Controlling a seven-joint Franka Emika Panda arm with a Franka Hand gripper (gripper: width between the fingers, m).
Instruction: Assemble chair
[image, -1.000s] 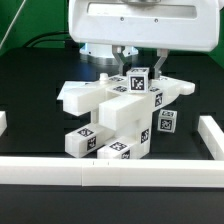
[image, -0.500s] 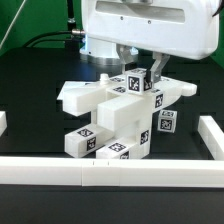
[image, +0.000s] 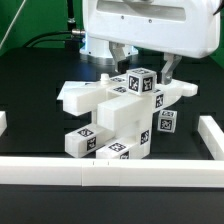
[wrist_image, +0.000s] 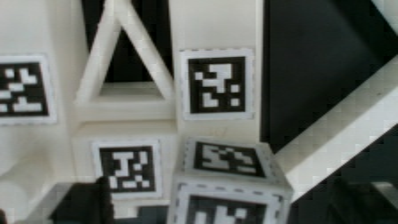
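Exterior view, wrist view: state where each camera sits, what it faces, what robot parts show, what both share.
Exterior view: off the arm, raised, facing the chair; arm housing and open gripper show above it.
Wrist view: on the wrist, close on the chair's tags; both gripper fingers show at the bottom corners.
Shared: the chair's tagged blocks and the gripper fingers.

The chair (image: 118, 112) looks like moulded white plastic, smooth, with a soft sheen on its upper faces. Its marker tags (image: 137, 82) are flat black-and-white print, matt like paper stickers, and up close they lie flush on the plastic. The table (image: 30, 105) has a dull, matt black surface. The near border rail (image: 50, 168) is smooth white plastic. At the far side, the arm's housing (image: 150, 20) is a glossy white shell.
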